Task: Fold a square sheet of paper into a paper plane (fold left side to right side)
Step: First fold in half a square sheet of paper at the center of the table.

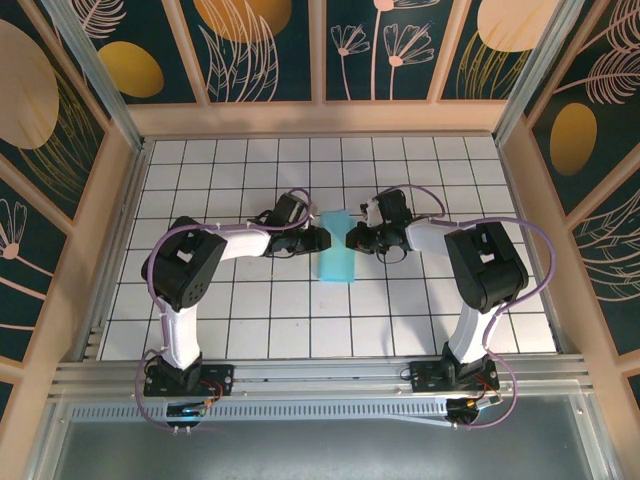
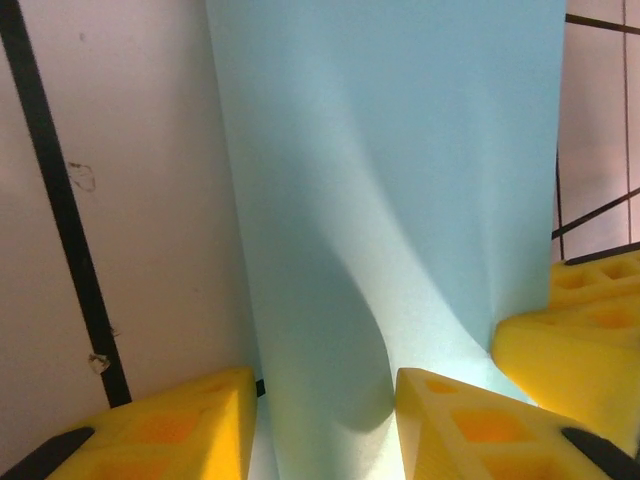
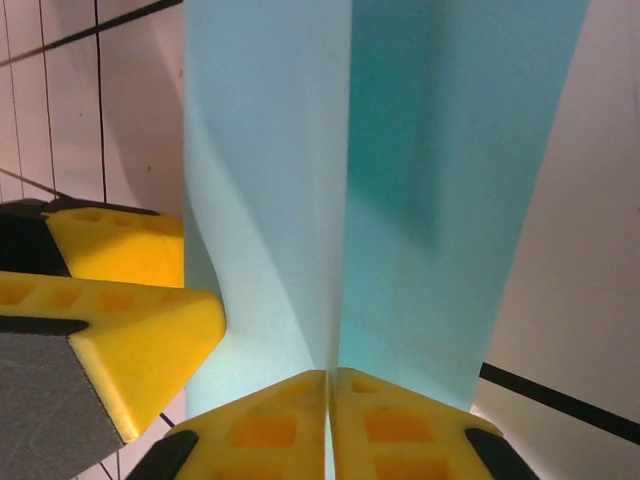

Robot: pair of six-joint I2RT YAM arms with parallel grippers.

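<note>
I am looking down on a table (image 1: pixel 250 320) of white square tiles ruled with thin black lines, boxed in by a pale wooden rim (image 1: pixel 320 118). Beyond the rim, along the far side and both flanks, stand dark teal wall panels (image 1: pixel 270 50) painted with gold ovals and fine line-drawn leaves and flowers. Pale battens (image 1: pixel 318 50) split the panels. A ribbed metal rail (image 1: pixel 320 372) runs along the table's near edge, and both arm bases are bolted there. Up close, the tile by my left wrist carries a few small scuff marks (image 2: pixel 80 178).

The square sheet of paper (image 1: pixel 335 255) sits about midway between the table's left and right edges, a little nearer the far edge than the near one and well apart from every corner. From above it reads as a narrow turquoise strip, its long side running far to near.

My left gripper (image 2: pixel 325 430) is at the strip's left side. Its yellow fingers (image 2: pixel 170 435) stand apart, and a raised curl of the paper passes through the gap without being pinched. My right gripper (image 3: pixel 330 400) is at the strip's right side. Its fingers (image 3: pixel 410 430) are pressed together with the paper's edge caught in the seam, so it is holding the sheet. The two grippers are near each other, one on each side of the paper.
</note>
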